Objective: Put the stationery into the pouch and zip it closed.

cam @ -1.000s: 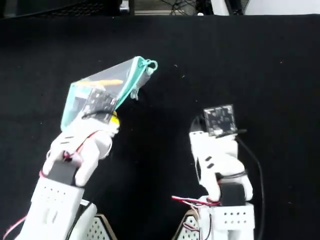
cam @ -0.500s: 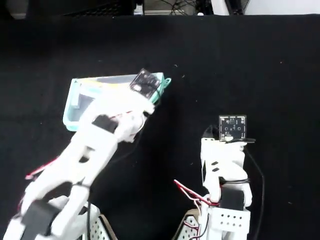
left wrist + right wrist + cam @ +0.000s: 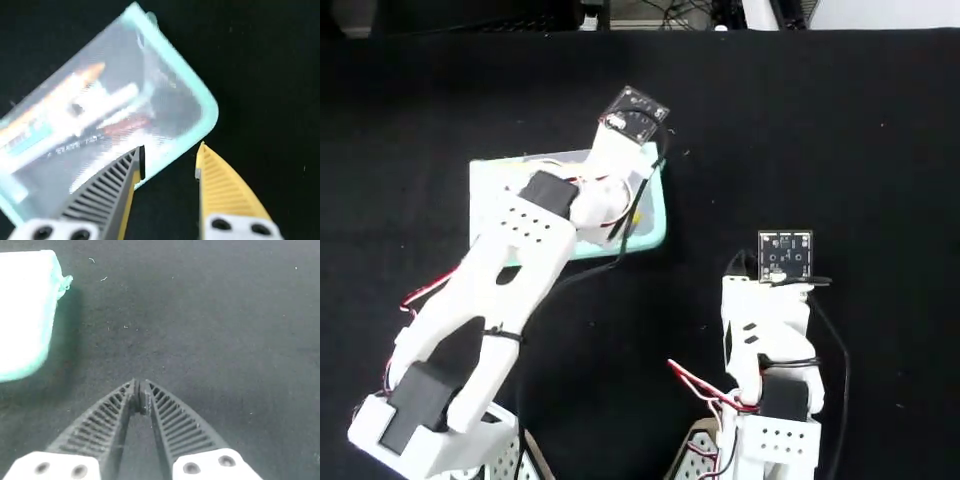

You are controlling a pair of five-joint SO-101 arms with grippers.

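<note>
High view, pouch: we see the pouch (image 3: 492,195) lying flat on the black bench (image 3: 860,130), at about ten o'clock from the bench's middle. Its teal edge shows along its three o'clock side.
High view, left arm: the left arm (image 3: 510,270) stretches from seven o'clock up over the pouch and covers much of it.
High view, right arm: the right arm (image 3: 767,320) stands at five o'clock, well apart from the pouch.
Left wrist view, left claw: we find the left claw (image 3: 167,156) with its fingers apart, one dark and one yellow, and nothing between them. It hangs over a rounded corner of the pouch.
Left wrist view, stationery: the stationery (image 3: 75,107) lies inside the clear pouch as long pieces side by side. We can tell them apart by colour.
Right wrist view, right claw: the right claw (image 3: 140,396) has its fingertips together, clamped on nothing, over bare bench.
Right wrist view, pouch: we see a teal-edged end of the pouch with its zip pull (image 3: 65,282), apart from this claw.
</note>
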